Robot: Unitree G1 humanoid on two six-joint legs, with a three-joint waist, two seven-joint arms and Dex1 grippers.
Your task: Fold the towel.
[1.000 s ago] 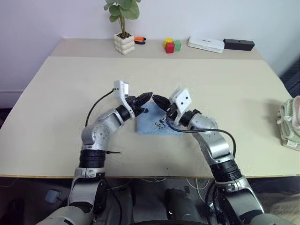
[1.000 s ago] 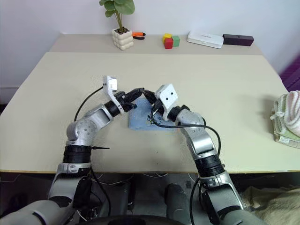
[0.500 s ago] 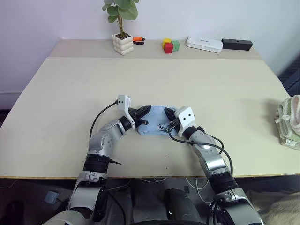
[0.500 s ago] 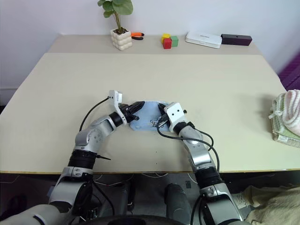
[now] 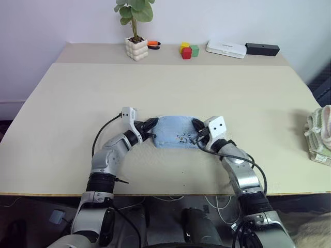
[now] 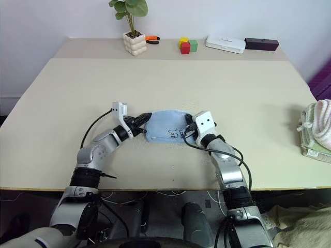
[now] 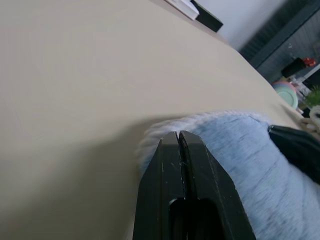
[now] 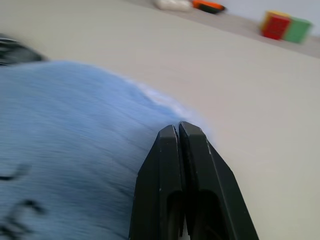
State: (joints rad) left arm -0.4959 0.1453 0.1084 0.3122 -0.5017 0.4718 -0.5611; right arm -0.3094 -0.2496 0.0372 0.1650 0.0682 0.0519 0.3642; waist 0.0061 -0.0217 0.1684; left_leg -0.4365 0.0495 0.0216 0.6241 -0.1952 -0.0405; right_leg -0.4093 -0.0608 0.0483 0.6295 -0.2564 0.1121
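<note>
Both grippers are resting shut on the towel [image 5: 175, 137], which lies at centre frame on the table [image 5: 170, 88]. The left gripper [image 5: 147, 125] presses on the towel's left end; the right gripper [image 5: 198, 127] presses on its right end, fingers pressed together with no cloth between them. The blue towel lies flat between the two, its dark printed mark facing the camera. To do this step well, the corners should be laid flat and square and the cloth kept taut, letting go only once the edges line up. At the upper left of the frame a white pot [image 5: 136, 48] holds a green plant [image 5: 135, 11].
</note>
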